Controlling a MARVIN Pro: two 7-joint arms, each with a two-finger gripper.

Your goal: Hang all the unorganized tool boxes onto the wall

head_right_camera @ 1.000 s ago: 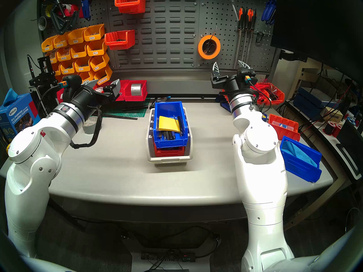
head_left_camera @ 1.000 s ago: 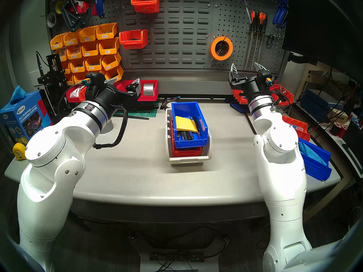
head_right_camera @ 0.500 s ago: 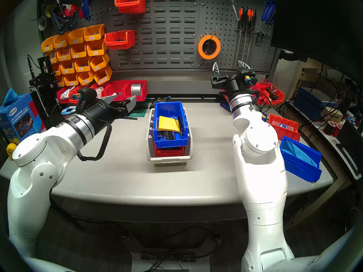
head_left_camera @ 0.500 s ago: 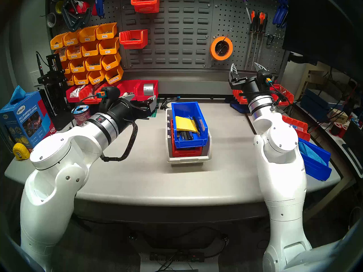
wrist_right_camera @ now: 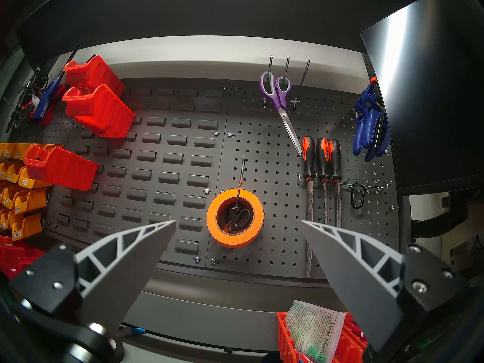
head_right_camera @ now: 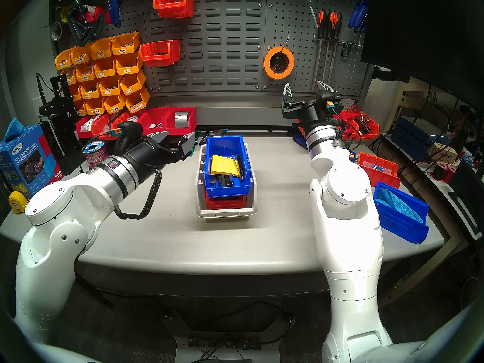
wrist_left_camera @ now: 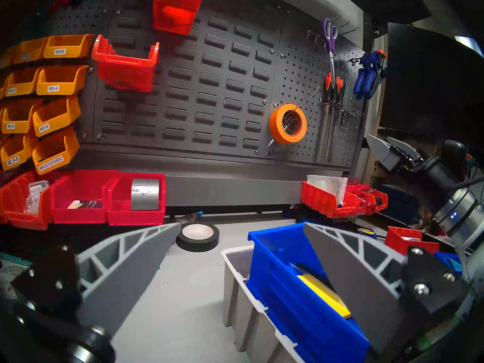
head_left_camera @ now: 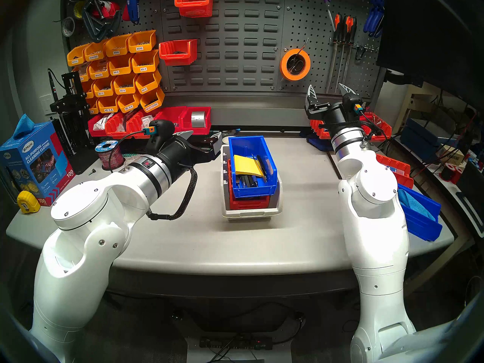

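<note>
Mid-table stands a stack of tool boxes: a blue bin (head_left_camera: 251,191) (head_right_camera: 226,191) with a yellow card and pens sits on a red-orange bin (head_left_camera: 247,203), both nested in a larger beige bin (head_left_camera: 251,213) (wrist_left_camera: 235,281). My left gripper (head_left_camera: 205,137) (head_right_camera: 180,137) (wrist_left_camera: 242,223) is open, just left of the stack's far end, its right finger in front of the blue bin (wrist_left_camera: 282,289). My right gripper (head_left_camera: 325,88) (wrist_right_camera: 238,221) is open and empty, raised at the back right, facing the pegboard with the orange tape roll.
Three red-orange bins (head_left_camera: 193,3) (head_left_camera: 178,52) hang on the louvre panel, beside yellow-orange labelled bins (head_left_camera: 117,71). An orange tape roll (head_left_camera: 295,64) hangs on the pegboard. Red bins (head_left_camera: 170,119) line the back. A black tape roll (wrist_left_camera: 197,235) lies behind the stack. A blue cloth bin (head_left_camera: 419,215) sits at right.
My left arm has swung right and down from the back-left red bins to the left side of the stacked bins, staying open. The right arm has not moved.
</note>
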